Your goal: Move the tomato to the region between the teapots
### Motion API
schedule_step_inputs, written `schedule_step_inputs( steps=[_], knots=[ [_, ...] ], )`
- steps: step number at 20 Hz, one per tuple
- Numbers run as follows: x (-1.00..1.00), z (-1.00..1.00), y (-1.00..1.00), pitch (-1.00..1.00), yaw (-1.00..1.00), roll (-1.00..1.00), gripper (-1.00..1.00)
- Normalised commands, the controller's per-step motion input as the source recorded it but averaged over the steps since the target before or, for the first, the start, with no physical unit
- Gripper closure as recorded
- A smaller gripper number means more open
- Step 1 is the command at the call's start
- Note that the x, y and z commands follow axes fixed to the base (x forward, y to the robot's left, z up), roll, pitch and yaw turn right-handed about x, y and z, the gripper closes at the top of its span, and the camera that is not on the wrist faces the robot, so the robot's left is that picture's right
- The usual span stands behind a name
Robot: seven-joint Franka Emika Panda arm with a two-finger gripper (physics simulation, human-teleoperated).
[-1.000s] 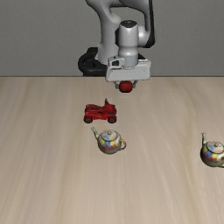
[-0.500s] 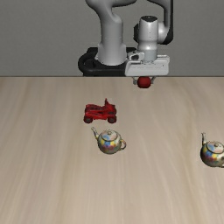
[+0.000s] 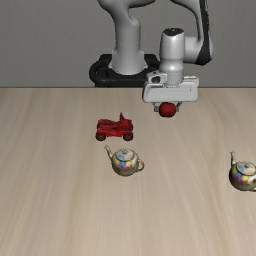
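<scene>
Landmark for all places: left teapot (image 3: 125, 160). Red toy car (image 3: 115, 127) sits on the table (image 3: 60, 200) just behind the left teapot, a bit to the exterior view's left of it. It's a distractor, not part of the job.

My gripper (image 3: 168, 104) hangs behind the left teapot and to its right in the exterior view, farther back than the car. Fingers are clenched on the tomato (image 3: 168, 111), 1 per side. The tomato sits right under my palm and looks to be off the table, though the gap under it is hard to read.

Right teapot (image 3: 243, 174) is well apart from the left teapot, at the exterior view's right edge and slightly nearer the front.

Step in hand, my read: transport, with the grasp done and the tomato in carry. It's not yet between the 2 teapots; it's behind that gap. The next move calls for bringing the tomato forward and a little right, onto the line joining the 2 teapots, then lowering it and letting go. Nothing sits in that gap to avoid.

Writing: 0 brands, labels or text readable. The teapots show only a mottled multicolour pattern.
</scene>
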Motion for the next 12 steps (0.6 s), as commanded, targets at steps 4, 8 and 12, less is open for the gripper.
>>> schedule_step_inputs(
  steps=[4, 8, 12],
  knots=[
    [1.0, 0.0, 0.0, 0.0, 0.0, 0.0, 1.0],
    [1.0, 0.0, 0.0, 0.0, 0.0, 0.0, 1.0],
    [1.0, 0.0, 0.0, 0.0, 0.0, 0.0, 1.0]
  ],
)
